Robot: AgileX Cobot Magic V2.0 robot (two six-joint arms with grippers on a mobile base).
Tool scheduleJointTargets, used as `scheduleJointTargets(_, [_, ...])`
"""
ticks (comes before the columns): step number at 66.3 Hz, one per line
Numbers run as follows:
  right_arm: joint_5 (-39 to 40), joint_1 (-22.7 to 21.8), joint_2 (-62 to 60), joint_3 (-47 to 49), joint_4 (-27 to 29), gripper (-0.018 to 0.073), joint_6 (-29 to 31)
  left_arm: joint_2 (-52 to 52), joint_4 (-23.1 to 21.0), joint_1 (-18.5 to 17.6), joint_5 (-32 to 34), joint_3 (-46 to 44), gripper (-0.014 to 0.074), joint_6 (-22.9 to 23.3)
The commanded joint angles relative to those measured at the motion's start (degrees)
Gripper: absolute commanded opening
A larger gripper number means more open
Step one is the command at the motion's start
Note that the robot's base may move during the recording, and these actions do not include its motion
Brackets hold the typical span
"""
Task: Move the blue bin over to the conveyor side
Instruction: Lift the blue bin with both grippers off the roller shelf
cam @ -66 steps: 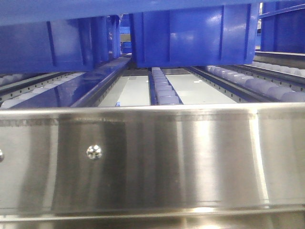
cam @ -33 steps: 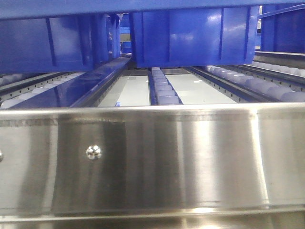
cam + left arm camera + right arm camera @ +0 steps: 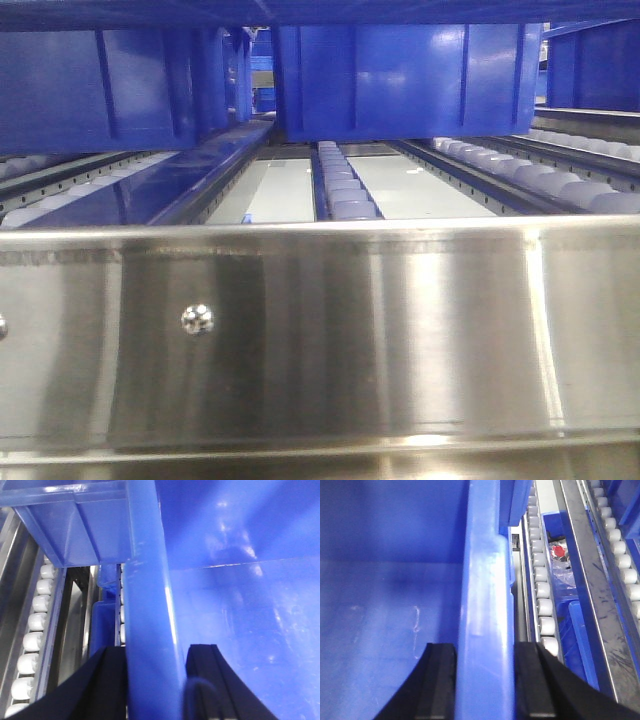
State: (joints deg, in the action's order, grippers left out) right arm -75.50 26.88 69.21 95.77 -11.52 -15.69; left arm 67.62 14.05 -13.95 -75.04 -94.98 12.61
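The blue bin fills both wrist views, with its glossy inside wall and floor (image 3: 240, 605) seen from above. My left gripper (image 3: 159, 649) is shut on the bin's thick rim (image 3: 147, 580), one black finger (image 3: 112, 680) outside the wall and one inside. My right gripper (image 3: 485, 646) is shut on the opposite rim (image 3: 485, 580), its fingers (image 3: 440, 680) pressed to either side. A dark blue edge (image 3: 320, 10) crosses the very top of the front view; I cannot tell whether it is this bin. The conveyor side is out of view.
Several other blue bins (image 3: 410, 80) (image 3: 100, 90) sit on a rack of white roller tracks (image 3: 345, 190). A stainless steel rail (image 3: 320, 330) fills the front view's lower half. Rollers (image 3: 542, 595) run beside the bin, with a red item (image 3: 559, 551) in a lower bin.
The blue edge along the top of the front view has levelled out, dropped slightly and darkened. The racked bins and rollers have not moved.
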Motion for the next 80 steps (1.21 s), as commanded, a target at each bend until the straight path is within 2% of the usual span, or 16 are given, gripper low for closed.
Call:
scheduleJointTargets(1, [5.54,0.15,-0.49,0.83,-0.37,-0.0070,0.67,-0.92,-0.66,-0.69,5.25,-1.33,-0.0016,-0.27])
scheduleJointTargets(80, [7.09,0.15,-0.49,0.83,-0.37,-0.0070,0.67,-0.92,-0.64,-0.69,5.90,-1.33,-0.0016,-0.27])
